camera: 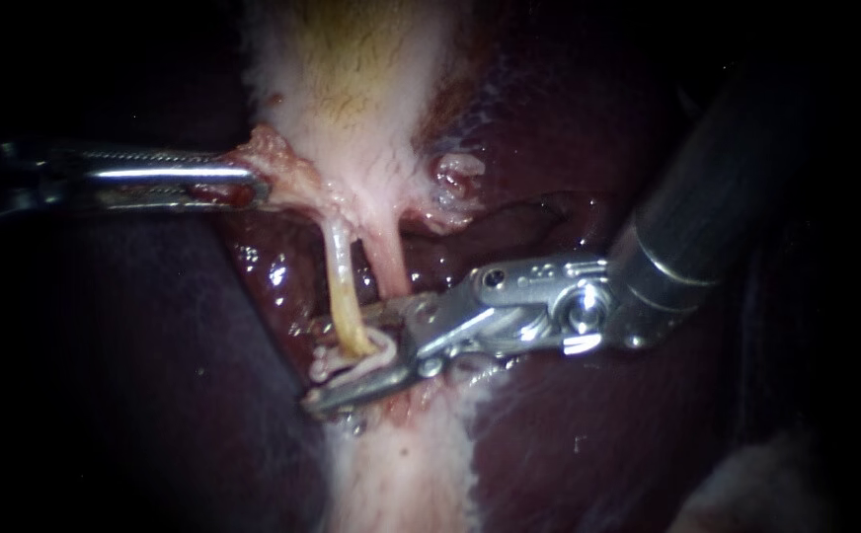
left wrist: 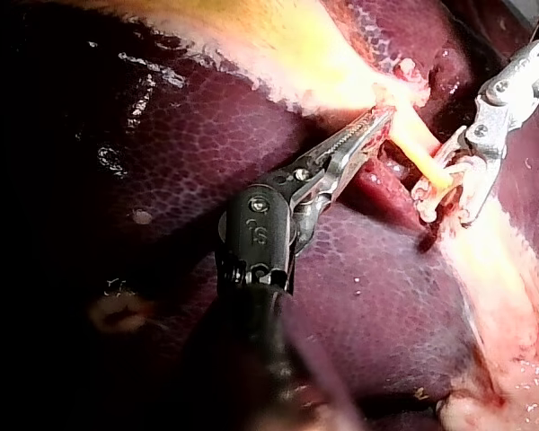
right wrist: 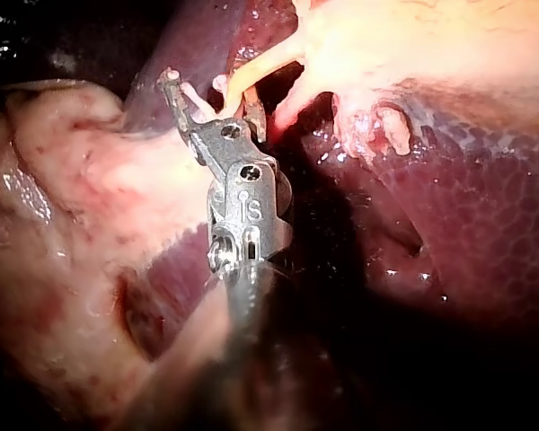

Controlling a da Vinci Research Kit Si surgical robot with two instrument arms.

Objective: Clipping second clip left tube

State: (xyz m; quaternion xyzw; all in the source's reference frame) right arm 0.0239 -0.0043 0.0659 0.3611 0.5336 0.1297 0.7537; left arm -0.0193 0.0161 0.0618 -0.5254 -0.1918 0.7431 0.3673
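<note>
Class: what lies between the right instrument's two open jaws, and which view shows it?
The yellowish left tube runs down between the open jaws of the right instrument; the endoscope view shows this plainly.

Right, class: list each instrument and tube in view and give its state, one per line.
Left instrument: jaws shut on the gallbladder, at its lower edge.
Right instrument: jaws open, left tube between them.
Left tube: stretched taut, uncut.
Right tube: uncut, lower end hidden behind the right instrument.
</note>
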